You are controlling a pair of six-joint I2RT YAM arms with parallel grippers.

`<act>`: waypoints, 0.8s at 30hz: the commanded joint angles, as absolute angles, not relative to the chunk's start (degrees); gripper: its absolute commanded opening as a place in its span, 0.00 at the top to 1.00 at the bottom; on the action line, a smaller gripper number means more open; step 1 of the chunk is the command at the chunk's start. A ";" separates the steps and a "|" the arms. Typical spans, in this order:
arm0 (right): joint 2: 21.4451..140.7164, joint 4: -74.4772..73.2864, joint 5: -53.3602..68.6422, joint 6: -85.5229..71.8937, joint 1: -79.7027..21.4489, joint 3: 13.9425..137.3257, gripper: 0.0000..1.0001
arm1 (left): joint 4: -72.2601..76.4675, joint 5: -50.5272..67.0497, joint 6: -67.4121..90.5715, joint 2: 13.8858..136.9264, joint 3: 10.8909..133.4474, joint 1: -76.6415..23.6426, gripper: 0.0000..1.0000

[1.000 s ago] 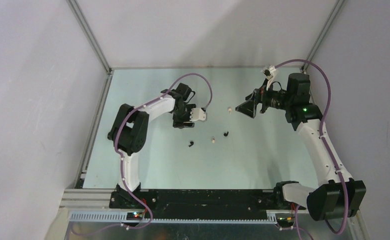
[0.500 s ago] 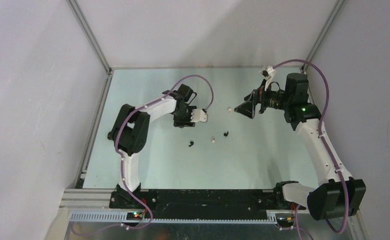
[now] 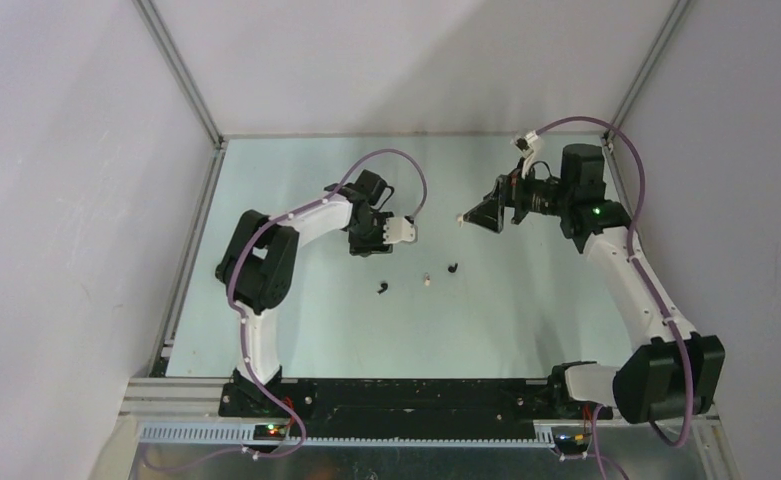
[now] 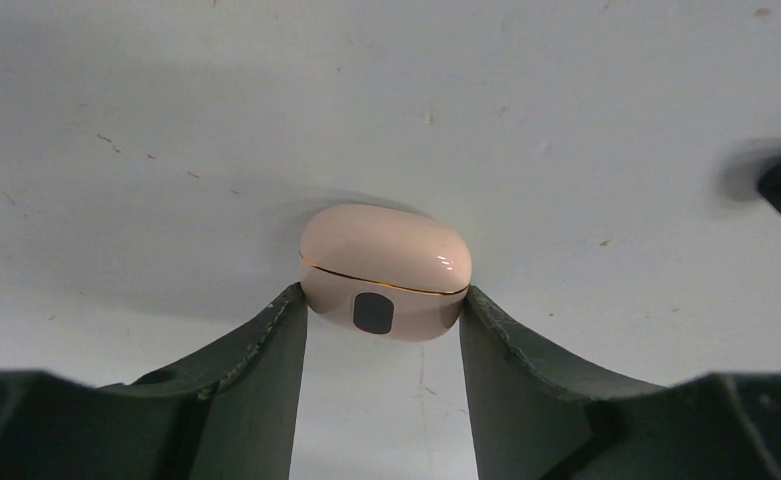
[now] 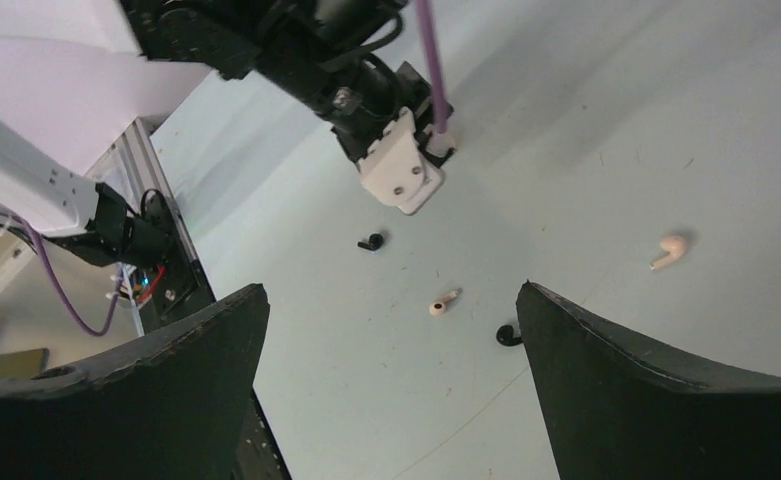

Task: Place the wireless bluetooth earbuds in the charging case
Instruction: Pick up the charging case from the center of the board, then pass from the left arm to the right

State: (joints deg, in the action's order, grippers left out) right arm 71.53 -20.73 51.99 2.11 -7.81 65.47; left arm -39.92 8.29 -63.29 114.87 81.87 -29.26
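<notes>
Left arm (image 3: pixel 316 212) & right arm (image 3: pixel 631 285): white links, black joints, black bases (image 3: pixel 254 394), purple cable (image 3: pixel 396 152) looped along each. Green LED (image 3: pixel 596 211) lit on right arm's black joint. Left gripper (image 4: pixel 382 300): dark grey fingers (image 4: pixel 256 370) w/ rough inner edges, white block (image 5: pixel 398 175) w/ 2 screws behind them. Right gripper (image 5: pixel 391 292): matte black fingers, broad, tapering to tips
</notes>
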 commanded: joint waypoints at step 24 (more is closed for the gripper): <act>102.83 -2.60 47.83 -26.41 -21.60 71.65 0.23 | -24.64 20.05 -37.91 92.99 71.77 -32.26 0.60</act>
State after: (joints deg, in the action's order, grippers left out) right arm 101.73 -7.66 45.50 -23.33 -19.64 68.55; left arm -27.22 17.32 -42.81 97.51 72.84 -29.89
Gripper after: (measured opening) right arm 0.782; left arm 0.560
